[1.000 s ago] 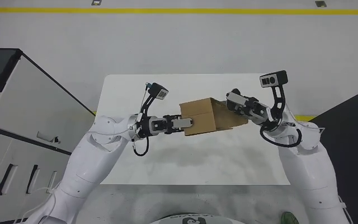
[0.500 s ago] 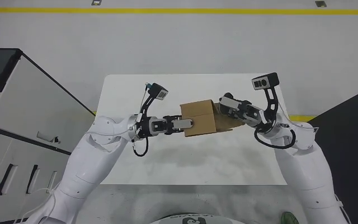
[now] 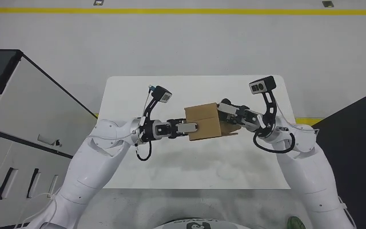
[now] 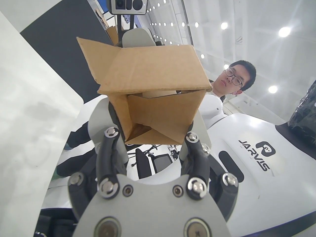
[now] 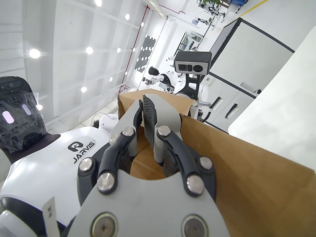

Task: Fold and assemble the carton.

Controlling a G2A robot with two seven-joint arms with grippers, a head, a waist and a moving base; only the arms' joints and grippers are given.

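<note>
the left gripper is holding one end of the carton. its fingers are spread about as wide as that end and are pressing on it from both sides. the brown box is therefore hanging well above the white table rather than resting on it. seen from above, this arm is staying where it was a second ago, acting as the anchor.

across the box, the right gripper is working at the opposite end. its fingers are drawn almost together, leaving only a thin slit, and it is not clear whether a flap edge is caught in that slit. over the last second this arm has been travelling inward toward the left arm, and its tip is now lying against the end of the box instead of standing off from it. the end flap, which was sticking out toward the right arm, is now folding in and showing much shorter.

judging by that, the right end is being closed while the left arm is bracing the box against the push. the end in the left gripper is looking open toward its own camera, so the assembly is probably about midway, with that end left to fold.

farther off, a yellow line is running across the floor.
</note>
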